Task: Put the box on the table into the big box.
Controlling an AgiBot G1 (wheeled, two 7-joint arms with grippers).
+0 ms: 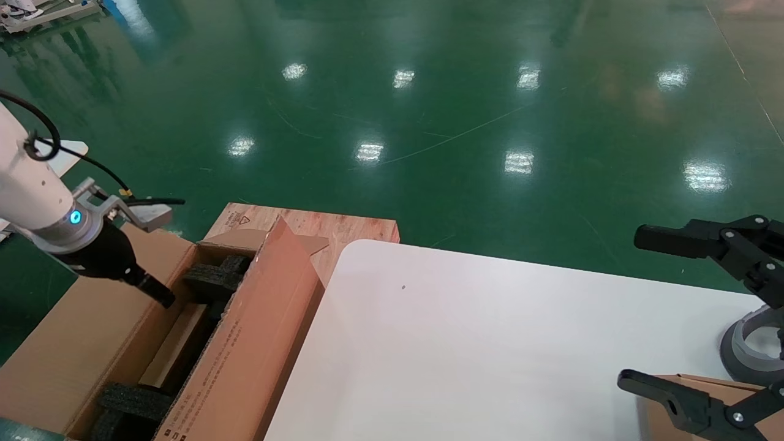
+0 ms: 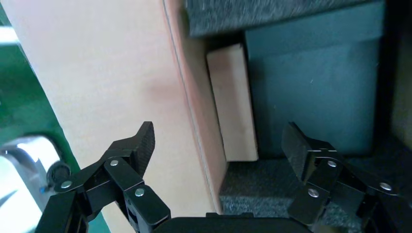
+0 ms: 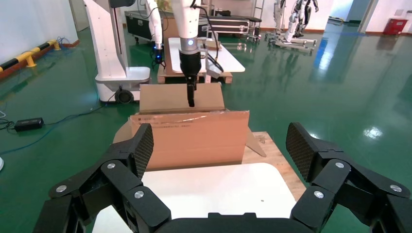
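The left gripper (image 1: 160, 296) hangs over the open big box (image 1: 245, 349), its black tip pointing down between the carton's outer flap and the foam blocks (image 1: 214, 278) at the far end. In the left wrist view its fingers (image 2: 141, 143) stand wide apart with nothing between them; one finger is above the pale outer flap, the other above the dark interior. Just beyond the gripper (image 2: 221, 145), a narrow tan cardboard piece (image 2: 233, 104) lies along the inner wall inside the carton, between a foam block at the far end and another foam block (image 2: 252, 187) near the fingers. Whether this is the box of the task cannot be told from these views. The big box stands beside the table (image 1: 490, 343), its tall printed flap rising just along the table's rounded edge, and it rests on a wooden pallet (image 1: 331, 226). The right gripper (image 1: 649, 312) hovers over the near right part of the table, well apart from the left one, its jaws spread wide and holding nothing. Directly below it, a brown cardboard box (image 1: 704, 383) shows at the table's near edge, partly hidden behind the lower finger. From the right wrist view the white tabletop (image 3: 218, 189) lies beyond the open fingers (image 3: 143, 145), with the carton (image 3: 194, 136) and the left arm (image 3: 187, 43) farther off.
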